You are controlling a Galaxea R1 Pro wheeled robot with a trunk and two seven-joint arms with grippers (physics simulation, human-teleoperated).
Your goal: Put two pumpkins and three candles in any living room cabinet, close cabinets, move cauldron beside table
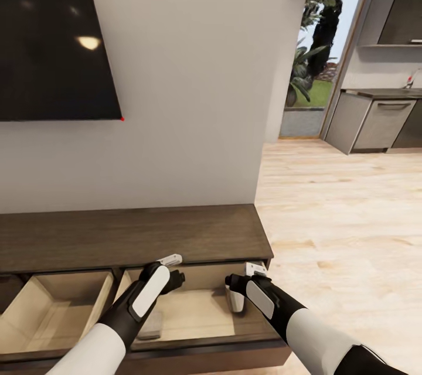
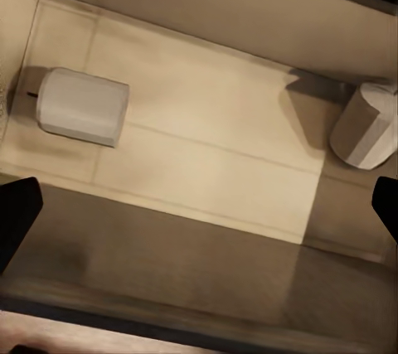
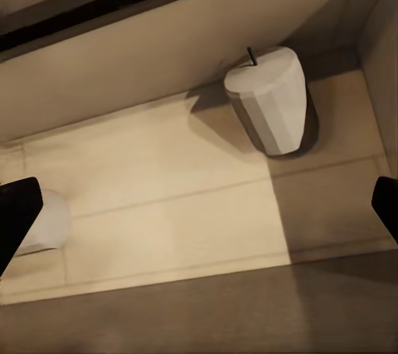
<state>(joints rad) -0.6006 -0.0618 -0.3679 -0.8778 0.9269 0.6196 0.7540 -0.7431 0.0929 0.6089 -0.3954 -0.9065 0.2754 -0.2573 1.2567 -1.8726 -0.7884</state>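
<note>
The dark-brown cabinet (image 1: 129, 234) stands against the wall with two drawers pulled open. Two white candles rest in the right drawer. One candle (image 1: 151, 325) (image 2: 83, 107) lies on its side below my left arm. The other candle (image 1: 236, 300) (image 3: 269, 101) stands tilted near the drawer's right end, its wick showing. My left gripper (image 1: 176, 268) (image 2: 199, 213) hovers open over the drawer, holding nothing. My right gripper (image 1: 243, 274) (image 3: 199, 213) is open too, above the tilted candle. The pumpkins, cauldron and table are out of view.
The left drawer (image 1: 53, 304) is open too, with a bare beige floor. A black TV (image 1: 53, 41) hangs above the cabinet. To the right lie a light wood floor (image 1: 340, 217), a glass door (image 1: 319, 47) and grey kitchen cupboards (image 1: 375, 123).
</note>
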